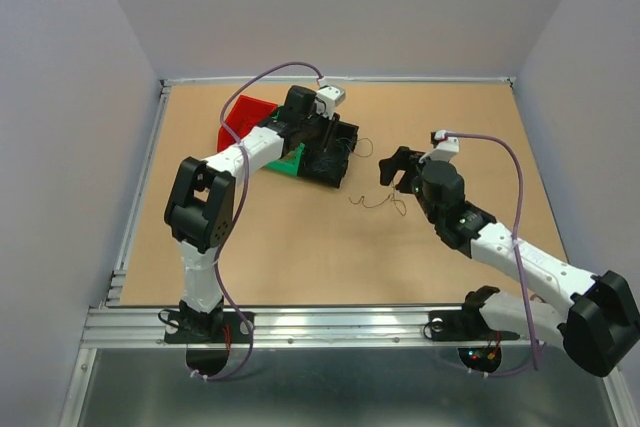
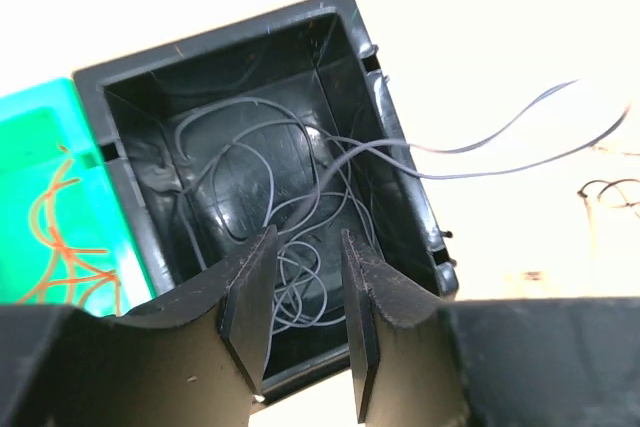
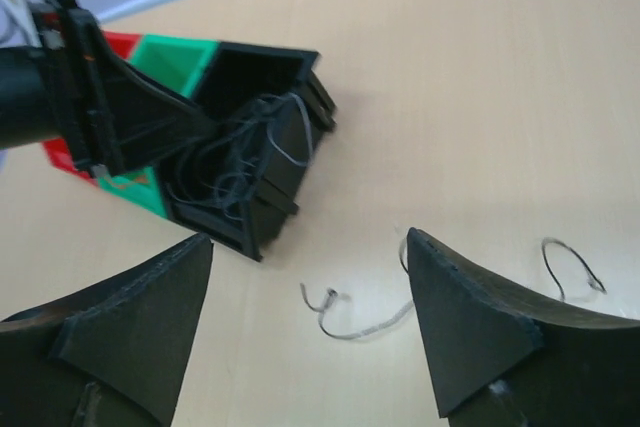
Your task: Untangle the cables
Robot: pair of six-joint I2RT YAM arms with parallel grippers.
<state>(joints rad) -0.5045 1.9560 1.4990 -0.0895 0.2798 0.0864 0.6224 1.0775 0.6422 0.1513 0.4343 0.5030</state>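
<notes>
The left fingers (image 2: 245,307) are hovering apart and empty over the black bin (image 2: 230,57), where dark cables (image 2: 290,282) are lying tangled. The right fingers (image 3: 470,317) are gaping wide above a loose cable (image 3: 360,335) on the tabletop (image 3: 500,97), probably lining up a pick.

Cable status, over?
Both jaws open, empty: left gripper over black bin, right gripper above table. Dark cables in bin, two trailing over rim; loose cables on table.

— Where can a gripper pass?
— Over the bare table (image 1: 290,247) in front of the bins; only thin wires (image 1: 375,204) lie mid-table.
— What blocks the way?
— The black bin (image 1: 340,169), with the green bin (image 1: 290,160) and red bin (image 1: 243,115) packed beside it. The left gripper (image 1: 318,132) fills the space above the black one.
</notes>
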